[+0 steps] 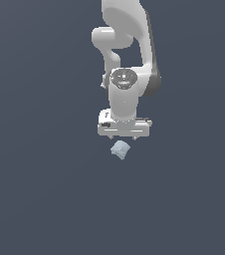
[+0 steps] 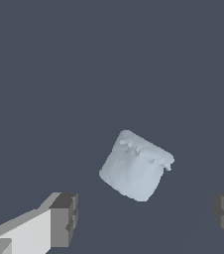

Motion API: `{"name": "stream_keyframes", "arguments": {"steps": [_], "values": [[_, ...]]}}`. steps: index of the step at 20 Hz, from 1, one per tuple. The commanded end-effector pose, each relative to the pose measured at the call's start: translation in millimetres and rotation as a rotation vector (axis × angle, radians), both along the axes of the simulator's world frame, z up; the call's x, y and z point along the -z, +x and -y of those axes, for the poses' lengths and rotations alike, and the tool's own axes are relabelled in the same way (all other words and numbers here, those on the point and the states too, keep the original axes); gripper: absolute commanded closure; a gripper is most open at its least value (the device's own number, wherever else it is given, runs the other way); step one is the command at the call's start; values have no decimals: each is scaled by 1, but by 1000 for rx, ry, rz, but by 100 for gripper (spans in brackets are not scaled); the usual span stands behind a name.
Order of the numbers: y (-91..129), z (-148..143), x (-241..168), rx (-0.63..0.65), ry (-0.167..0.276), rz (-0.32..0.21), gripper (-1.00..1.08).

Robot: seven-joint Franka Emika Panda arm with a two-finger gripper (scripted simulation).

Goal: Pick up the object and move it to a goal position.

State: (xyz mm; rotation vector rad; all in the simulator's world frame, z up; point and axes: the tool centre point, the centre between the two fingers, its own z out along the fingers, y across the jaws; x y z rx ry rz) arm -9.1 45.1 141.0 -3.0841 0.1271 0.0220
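Note:
The object (image 1: 120, 149) is a small pale blue-grey angular block lying on the dark grey floor, just below the white hand in the exterior view. In the wrist view the object (image 2: 136, 165) looks tilted, with a ragged lighter top edge. My gripper (image 1: 124, 136) hangs above and slightly behind it, open. Two dark finger pads (image 2: 64, 220) show far apart in the wrist view, and my gripper (image 2: 146, 218) holds nothing; the block lies beyond the gap between the fingertips, not within it.
The white Panda arm (image 1: 127, 55) rises behind the hand toward the top of the exterior view. All around is plain dark grey floor (image 1: 45, 189). No goal marker shows.

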Motion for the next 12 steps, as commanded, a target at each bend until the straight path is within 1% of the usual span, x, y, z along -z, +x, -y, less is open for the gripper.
{"name": "stream_keyframes", "arguments": {"steps": [1,12], "values": [[-1,0,4,39,-4,-2,-92],[-4,2,31,295,-32,-6,-92]]}}
